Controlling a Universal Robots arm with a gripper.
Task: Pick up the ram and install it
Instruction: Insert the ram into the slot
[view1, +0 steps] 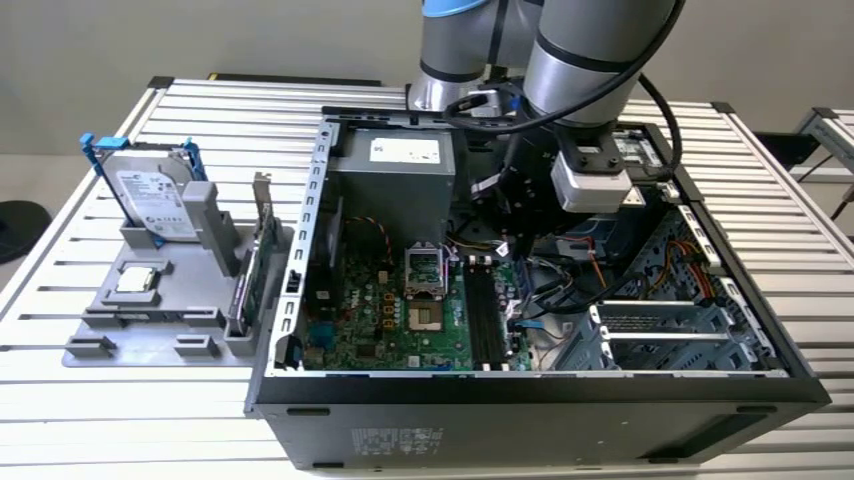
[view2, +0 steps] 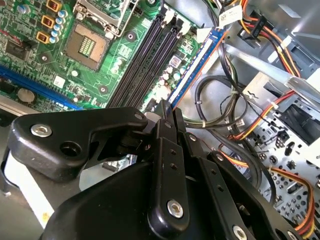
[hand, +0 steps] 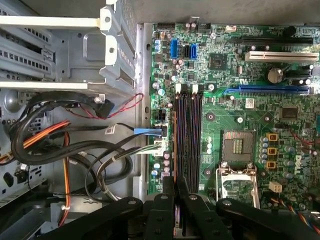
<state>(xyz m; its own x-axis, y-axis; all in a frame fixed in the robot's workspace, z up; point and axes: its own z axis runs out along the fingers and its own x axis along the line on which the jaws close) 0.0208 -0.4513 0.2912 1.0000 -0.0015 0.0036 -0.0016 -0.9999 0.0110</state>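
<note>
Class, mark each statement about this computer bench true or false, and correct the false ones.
1. The tool is inside the open computer case. True.
2. The hard drive lies flat on the motherboard. False: it stands upright in the grey holder, outside the case.
3. The tool is shut on the ram, which is close to the black memory slots. True.
4. A cooler covers the processor socket. False: the socket is uncovered.

Arm reaches down; jaws closed together.
</note>
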